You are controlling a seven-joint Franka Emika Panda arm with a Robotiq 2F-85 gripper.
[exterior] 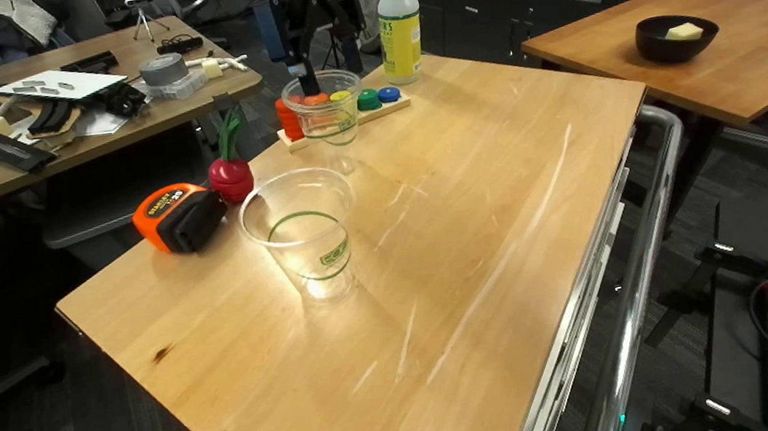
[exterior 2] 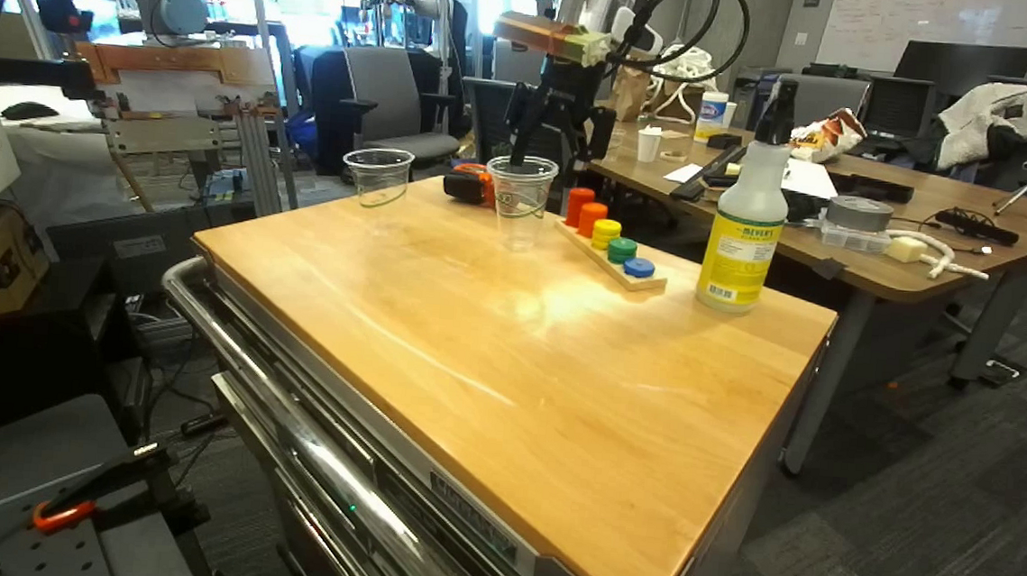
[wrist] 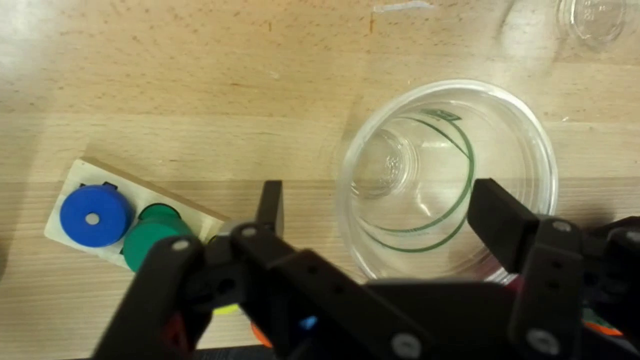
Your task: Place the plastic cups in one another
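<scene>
A clear plastic cup with a green band (exterior: 331, 128) stands upright beside the coloured ring toy. It also shows in an exterior view (exterior 2: 520, 205) and in the wrist view (wrist: 420, 200). Its rim and band look doubled; I cannot tell if it is more than one cup. Another clear cup (exterior: 311, 246) stands upright apart from it, also in an exterior view (exterior 2: 382, 190); only its base (wrist: 595, 22) shows in the wrist view. My gripper (wrist: 377, 210) is open. One finger is at or just inside the nearer cup's mouth, the other outside its rim.
The wooden ring toy (exterior: 391, 103) stands close beside the nearer cup. A yellow-labelled spray bottle (exterior: 401, 41) stands beyond it. A red radish toy (exterior: 231, 179) and an orange tape measure (exterior: 178, 219) sit near the table edge (exterior: 181, 409).
</scene>
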